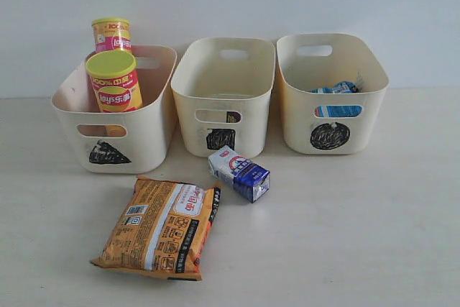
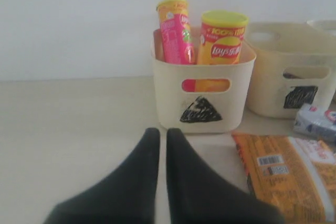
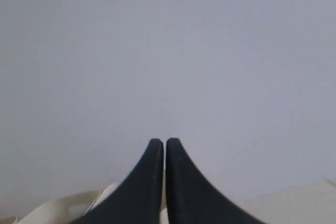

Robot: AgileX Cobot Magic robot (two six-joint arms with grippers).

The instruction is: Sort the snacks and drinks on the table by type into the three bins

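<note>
- Grippers, left unit: I read the left gripper (image 2: 163,132) with both black fingers pressed together and nothing between them, raised well above the table (image 2: 79,129).
- Grippers, right unit: the right gripper (image 3: 160,141) is likewise pressed together and empty, facing a blank pale wall. A cream bin rim (image 3: 52,211) shows beneath it; I cannot tell which bin.
- Nearest the left gripper: the flat orange packet (image 2: 286,174) lies on the table lower than the fingers, on the side toward the square-marked bin (image 2: 273,95).
- Beyond the packet: the blue and white juice carton (image 2: 315,121) lies on its side on the table, in front of the square-marked bin and apart from the packet.
- Straight ahead of the left gripper: the triangle-marked bin (image 2: 168,98) holds the pink chip tube (image 2: 176,32) and the orange-yellow chip tube (image 2: 220,40), standing side by side.
- Square-marked bin, contents: a dark item (image 1: 233,116) shows through the handle slot; I cannot identify it.
- Farthest from the left gripper: the circle-marked bin (image 1: 295,106) holds the blue-white packet (image 1: 338,88).
</note>
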